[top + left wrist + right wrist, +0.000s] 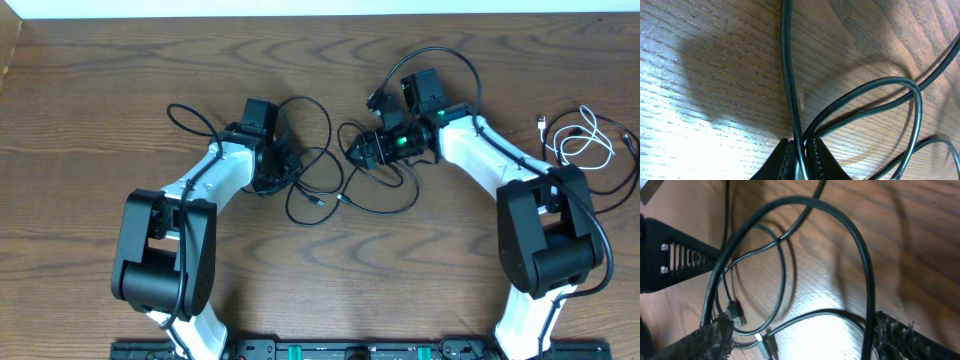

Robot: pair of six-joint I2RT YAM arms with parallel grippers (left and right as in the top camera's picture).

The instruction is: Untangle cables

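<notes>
"Overhead view: where's the tangle?"
"The black cables [318,200] lie heaped between my grippers; the white cable [583,128] sits apart, far right. My left gripper [801,150] clenches one black strand [787,75]; my right gripper [802,325] gapes, released. I'd draw left gently while right pins the loop [860,255]."

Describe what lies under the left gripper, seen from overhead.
Black cable loops emerge from beneath the left gripper onto the table. Its body hides the gripped stretch there; the wrist view shows one cable pinched.
</notes>
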